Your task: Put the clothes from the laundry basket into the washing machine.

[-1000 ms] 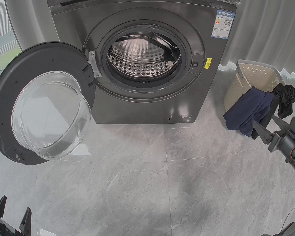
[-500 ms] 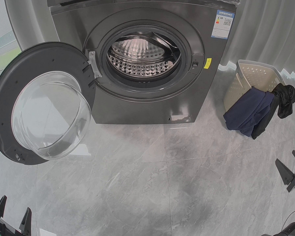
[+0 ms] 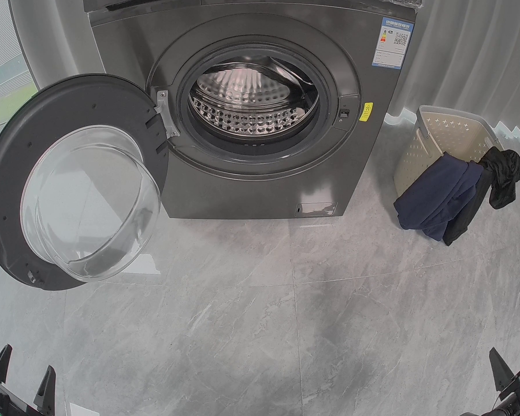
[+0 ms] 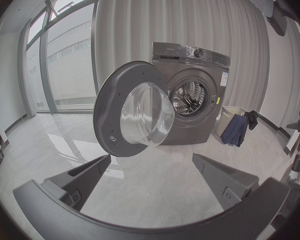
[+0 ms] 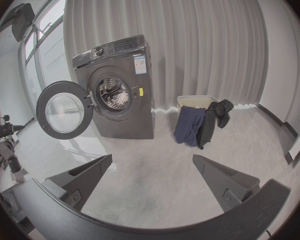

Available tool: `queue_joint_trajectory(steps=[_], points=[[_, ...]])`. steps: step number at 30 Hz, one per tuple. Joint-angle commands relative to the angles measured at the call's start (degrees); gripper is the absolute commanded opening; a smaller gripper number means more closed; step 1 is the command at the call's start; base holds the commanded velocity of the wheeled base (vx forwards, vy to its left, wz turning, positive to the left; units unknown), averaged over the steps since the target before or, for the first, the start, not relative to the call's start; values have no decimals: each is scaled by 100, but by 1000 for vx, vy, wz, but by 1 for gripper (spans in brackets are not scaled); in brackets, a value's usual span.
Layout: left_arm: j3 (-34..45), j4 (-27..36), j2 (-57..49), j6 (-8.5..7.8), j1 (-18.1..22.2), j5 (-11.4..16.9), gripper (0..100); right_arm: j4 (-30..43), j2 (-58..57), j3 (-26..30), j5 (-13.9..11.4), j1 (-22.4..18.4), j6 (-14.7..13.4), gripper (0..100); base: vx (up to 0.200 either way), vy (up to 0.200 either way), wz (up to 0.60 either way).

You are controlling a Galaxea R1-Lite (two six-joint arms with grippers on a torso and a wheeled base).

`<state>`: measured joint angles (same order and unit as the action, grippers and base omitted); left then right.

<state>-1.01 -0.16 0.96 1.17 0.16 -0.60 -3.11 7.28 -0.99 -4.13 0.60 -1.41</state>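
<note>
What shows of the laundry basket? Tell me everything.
The laundry basket is beige, plastic-looking and rounded-rectangular, its walls pierced with small cross-shaped holes. It stands upright on the grey floor, right of the washing machine. A navy garment and a black garment drape over its near rim, hanging outside.

A bare laundry corner — washing machine (image 3: 248, 99), laundry basket (image 3: 445, 137), grey tiled floor (image 3: 271, 319), pleated curtains (image 5: 203, 44), tall windows (image 4: 66, 60).

Shiny perforated metal drum (image 3: 251, 102), matt plastic basket (image 3: 445, 131), soft cloth clothes (image 3: 439, 195)
</note>
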Motion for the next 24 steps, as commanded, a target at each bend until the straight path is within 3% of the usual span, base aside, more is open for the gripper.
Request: queue_joint_trajectory(steps=[1, 9, 24], points=[[92, -11, -61, 24, 2, -11, 100, 355, -728, 90, 484, -60, 27, 100, 0, 0, 0], [101, -2, -61, 6, 2, -11, 100, 302, -728, 99, 448, -51, 80, 100, 0, 0, 0], [101, -2, -61, 32, 2, -11, 100, 302, -728, 99, 448, -51, 80, 100, 0, -200, 0]])
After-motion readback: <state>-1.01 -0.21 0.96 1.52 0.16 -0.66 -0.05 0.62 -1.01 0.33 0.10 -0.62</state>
